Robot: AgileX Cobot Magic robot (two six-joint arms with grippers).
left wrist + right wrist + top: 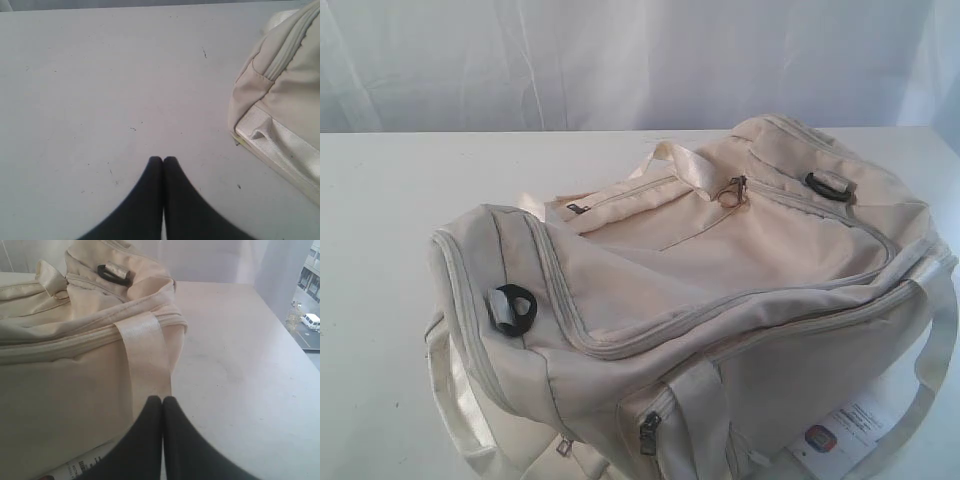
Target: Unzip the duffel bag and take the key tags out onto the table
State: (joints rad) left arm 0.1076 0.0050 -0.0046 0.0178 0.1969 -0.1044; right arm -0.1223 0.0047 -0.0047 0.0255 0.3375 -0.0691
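Duffel bag (pixel 720 300), cream-white fabric, lies on its side across the white table (pixel 380 220), filling the middle and right of the exterior view. Its long main zipper (pixel 620 348) runs in a curve around the upper panel and reads as closed along the whole visible length. A metal zipper pull (pixel 733 190) with a ring sits near the far end of the top, beside a folded webbing handle (pixel 680 160). A smaller pull (pixel 578 208) lies at the end of a short pocket zipper, and a third pull (pixel 648 432) hangs on the near side pocket. One black strap ring (pixel 513 305) stands on the near left end; a second strap ring (pixel 828 185) lies at the far right end. A white paper label (pixel 835 437) with a red-blue logo rests against the near lower side, next to the looping shoulder strap (pixel 932 380).

Left gripper (pixel 162 160): both black fingers pressed together, nothing between them, above bare tabletop. The bag's end is near it but clearly apart.

Right gripper (pixel 162 399): fingers likewise pressed together and empty, tips just in front of a webbing band (pixel 145 355) that runs down the bag's side. Contact with the band cannot be determined.
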